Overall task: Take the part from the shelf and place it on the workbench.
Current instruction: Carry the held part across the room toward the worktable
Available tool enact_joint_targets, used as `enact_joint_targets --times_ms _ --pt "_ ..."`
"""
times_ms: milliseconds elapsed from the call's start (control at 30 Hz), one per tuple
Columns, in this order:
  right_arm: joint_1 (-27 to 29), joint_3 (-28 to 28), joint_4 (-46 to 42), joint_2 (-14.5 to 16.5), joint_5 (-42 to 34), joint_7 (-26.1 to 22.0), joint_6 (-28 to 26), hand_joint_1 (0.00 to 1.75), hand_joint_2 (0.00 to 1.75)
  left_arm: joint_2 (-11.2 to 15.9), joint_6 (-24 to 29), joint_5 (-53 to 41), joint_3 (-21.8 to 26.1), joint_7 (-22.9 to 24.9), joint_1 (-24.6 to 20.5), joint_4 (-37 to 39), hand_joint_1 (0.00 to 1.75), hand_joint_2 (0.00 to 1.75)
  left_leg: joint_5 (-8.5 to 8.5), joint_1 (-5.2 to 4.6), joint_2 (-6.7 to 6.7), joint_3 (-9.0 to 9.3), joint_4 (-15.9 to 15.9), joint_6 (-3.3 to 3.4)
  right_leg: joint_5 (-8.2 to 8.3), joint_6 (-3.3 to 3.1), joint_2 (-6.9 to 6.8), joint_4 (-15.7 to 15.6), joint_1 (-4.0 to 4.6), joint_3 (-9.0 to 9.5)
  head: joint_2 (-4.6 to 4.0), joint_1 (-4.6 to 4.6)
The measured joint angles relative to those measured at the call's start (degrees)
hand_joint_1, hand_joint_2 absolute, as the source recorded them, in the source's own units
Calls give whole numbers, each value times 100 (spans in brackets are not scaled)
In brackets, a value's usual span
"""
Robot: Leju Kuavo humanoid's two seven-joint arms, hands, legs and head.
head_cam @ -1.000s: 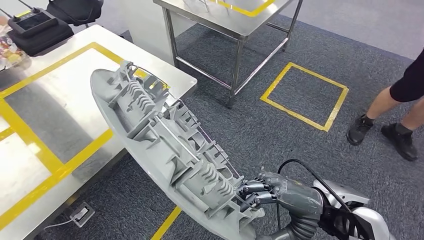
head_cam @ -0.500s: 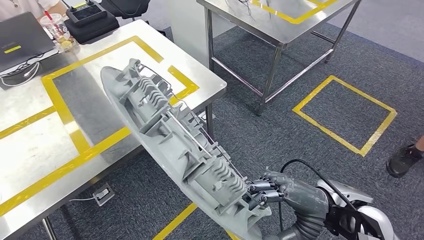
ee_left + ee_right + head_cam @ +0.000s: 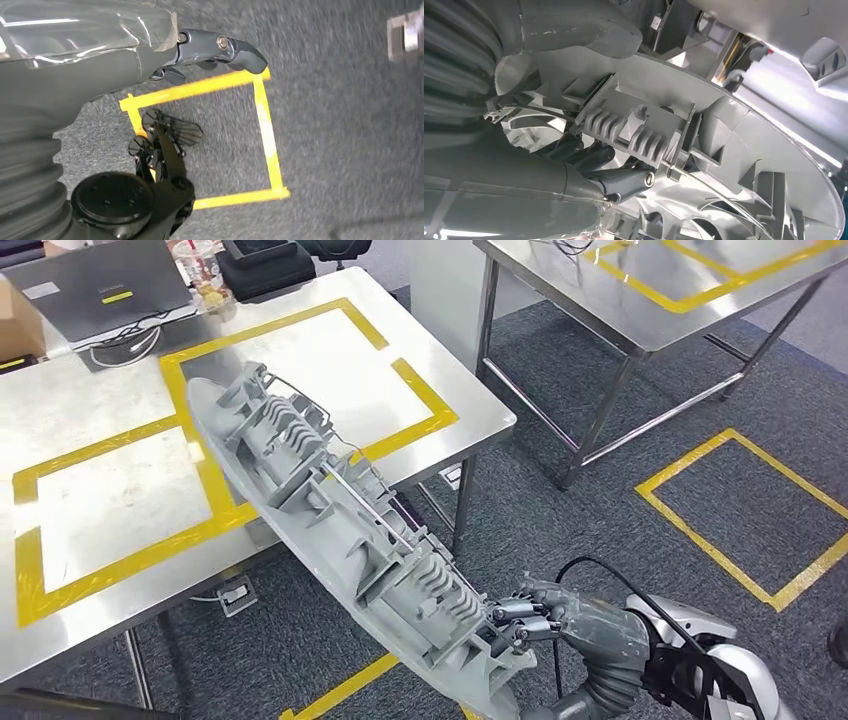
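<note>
A long grey plastic part [image 3: 330, 520] with ribs and clips on its inner side slants from my right hand [image 3: 545, 625] up towards the workbench [image 3: 330, 370]. My right hand grips the part's near end, low in the head view. The part's far end hangs over the bench's yellow-taped top. In the right wrist view dark fingers [image 3: 624, 182] hook into the ribbed part [image 3: 734, 150]. My left hand [image 3: 210, 50] hangs above the carpet with nothing in it, its fingers loosely apart.
A laptop [image 3: 95, 285] and a black device [image 3: 265, 265] sit at the workbench's far edge. A second steel table [image 3: 650, 290] stands at the back right. Grey carpet carries a yellow taped square [image 3: 745, 510]. A floor socket [image 3: 235, 592] lies under the bench.
The whole picture has shifted right as the camera turned left: the workbench now takes up more of the view and the person's legs have gone out. My right hand still holds the part.
</note>
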Motion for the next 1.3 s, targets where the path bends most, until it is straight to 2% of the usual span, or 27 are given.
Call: enact_joint_targets --times_ms 67,133,167,200,267,300,367,433,467,533,567,600,633,667,700,733,800,867,900,933,967,1033,1100,1167,1200,1233,1300 --pt "-3 -6 4 -2 -5 18 1 173 175 -11 37 23 -75 -17 21 -21 0 175 45 39 -150 41 -59 16 -259 -2 368 587 -41 -273 0 19" --pt "9 -7 12 1 -4 29 2 173 175 -15 57 22 -138 -46 21 -28 0 175 49 47 -323 41 -59 20 -517 17 505 1349 -75 -665 0 28" --pt "14 -6 16 2 -2 33 3 173 175 -18 66 25 -158 -59 22 -28 0 175 47 50 -416 46 -58 16 -531 57 515 1514 -94 -771 0 29" --pt "17 -5 21 3 0 39 5 173 175 -19 77 39 -172 -70 24 -28 0 175 43 56 -513 56 -53 8 -440 116 524 1432 -117 -761 0 29" --pt "16 -5 26 2 1 51 9 173 175 -19 110 94 -194 -84 26 -28 0 175 19 73 -699 70 -24 -32 -58 249 639 669 -183 -452 0 32" --pt "11 -4 29 5 1 60 11 173 175 -18 128 123 -204 -89 28 -28 0 175 2 73 -782 60 4 -67 101 275 745 290 -203 -288 0 37" --pt "-2 -3 30 11 -7 74 16 173 175 -13 152 157 -220 -93 38 -32 0 175 -19 66 -903 7 49 -134 233 225 883 -68 -210 -131 0 39" --pt "-14 0 30 19 -10 103 20 173 175 -12 156 183 -229 -96 52 -34 0 175 -18 77 -992 -38 61 -183 232 127 805 -61 -197 -123 0 37" --pt "-21 2 31 21 -7 121 21 173 175 -13 157 194 -232 -97 61 -34 0 175 -35 81 -954 -52 86 -207 231 91 752 -66 -201 -116 0 38" --pt "-28 5 31 31 -13 143 21 173 175 -10 156 216 -235 -105 59 -36 0 175 -235 72 -634 -197 413 -257 217 10 627 -77 -206 -91 0 11" --pt "-29 7 31 34 -17 147 21 173 175 -8 155 227 -237 -111 51 -37 0 175 -413 67 -422 -359 754 -278 206 -20 563 -78 -187 -81 0 -2" --pt "-28 9 31 39 -23 155 21 173 175 -6 154 243 -241 -116 40 -37 0 175 -608 71 -276 -572 1178 -293 193 -45 492 -78 -167 -76 0 -16" --pt "-26 14 31 40 -27 165 22 173 175 -5 154 260 -249 -118 32 -35 0 175 -752 79 -214 -774 1565 -298 183 -59 418 -78 -148 -73 0 -16" --pt "-24 22 31 42 -30 179 22 173 175 -5 154 278 -256 -119 31 -34 0 175 -801 84 -191 -903 1799 -295 174 -71 344 -77 -130 -68 0 -16" --pt "-23 30 31 43 -33 194 23 173 175 -5 154 297 -262 -119 33 -33 0 175 -736 85 -179 -916 1803 -280 163 -84 269 -77 -109 -59 0 -17" --pt "-22 37 31 44 -38 204 23 173 175 -5 154 310 -265 -119 36 -33 0 175 -573 78 -151 -798 1557 -249 149 -93 197 -77 -87 -43 0 -18" --pt "-24 40 30 49 -51 214 24 173 175 -2 148 330 -265 -118 37 -36 0 175 -210 21 65 -367 730 -131 117 -100 65 -79 -31 0 0 -14" --pt "-29 39 29 54 -66 219 24 173 175 3 123 352 -270 -110 30 -39 0 175 -75 -45 254 -122 235 -40 88 -78 -53 -83 8 22 0 -8" --pt "-30 40 29 57 -70 222 24 173 175 5 108 368 -274 -102 29 -40 0 175 -84 -64 255 -114 184 -26 76 -57 -116 -88 16 27 0 -6" --pt "-33 41 29 62 -73 225 24 173 175 4 94 383 -273 -87 32 -40 0 175 -66 -70 187 -119 154 -15 70 -37 -182 -101 21 40 0 -9" --pt "-35 40 30 64 -75 228 24 173 175 2 82 394 -269 -70 38 -39 0 175 -34 -50 118 -96 108 -8 54 -16 -176 -94 16 46 0 -9" --pt "-40 33 30 65 -86 238 24 173 175 -7 55 409 -255 -39 35 -39 0 175 41 2 -2 -32 0 19 -68 5 94 127 -3 -43 0 5" --pt "-29 25 30 62 -127 244 23 173 175 -16 3 418 -251 -19 5 -34 0 175 75 33 -115 -4 -41 34 -349 3 441 813 -44 -383 0 21" --pt "-6 22 33 62 -176 244 21 173 175 -19 -45 418 -252 -7 -28 -21 0 175 72 38 -232 -2 -39 30 -544 45 525 1486 -84 -757 0 25" --pt "4 22 34 62 -192 245 20 173 175 -20 -67 418 -253 -4 -36 -12 0 175 65 44 -283 6 -35 22 -508 99 530 1540 -109 -819 0 25" --pt "12 21 36 62 -203 246 20 173 175 -20 -85 417 -252 -2 -41 -3 0 175 54 53 -327 17 -27 5 -372 170 530 1346 -138 -761 0 25" --pt "19 10 36 61 -224 245 20 173 175 -19 -126 417 -244 -1 -47 14 0 175 9 71 -398 27 23 -62 12 296 539 539 -195 -424 0 27"
